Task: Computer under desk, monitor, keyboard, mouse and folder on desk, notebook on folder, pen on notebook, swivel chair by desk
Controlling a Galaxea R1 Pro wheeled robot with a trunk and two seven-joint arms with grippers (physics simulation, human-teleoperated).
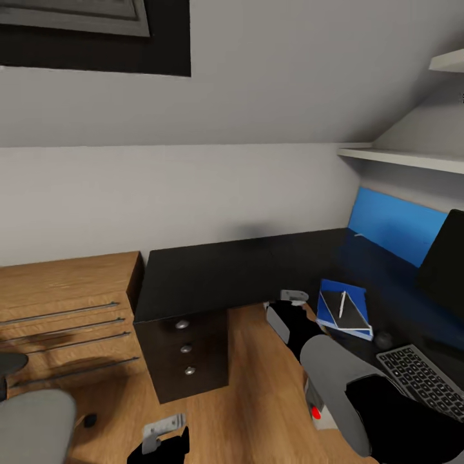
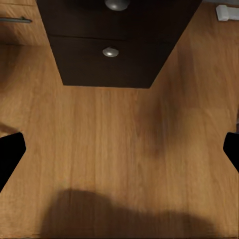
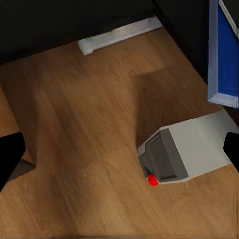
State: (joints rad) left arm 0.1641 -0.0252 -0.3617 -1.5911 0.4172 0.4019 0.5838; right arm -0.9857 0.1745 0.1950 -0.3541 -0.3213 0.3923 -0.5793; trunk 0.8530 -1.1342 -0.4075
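We see the desk [image 1: 232,270] carrying the monitor [image 1: 444,270], the keyboard [image 1: 422,377], then the folder [image 1: 345,309] with notebook [image 1: 341,303] and pen [image 1: 342,303] stacked, apparently finished. The swivel chair [image 1: 32,425] sits apart, likely next. Both the left gripper [image 2: 119,149] and right gripper [image 3: 119,149] hang spread and empty.

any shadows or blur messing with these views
Head view: evenly lit and fairly sharp, soft shadow under the desk. Left wrist view: broad dark shadow on the wood floor, picture slightly soft. Right wrist view: angular shadows across the floor, the computer clear.
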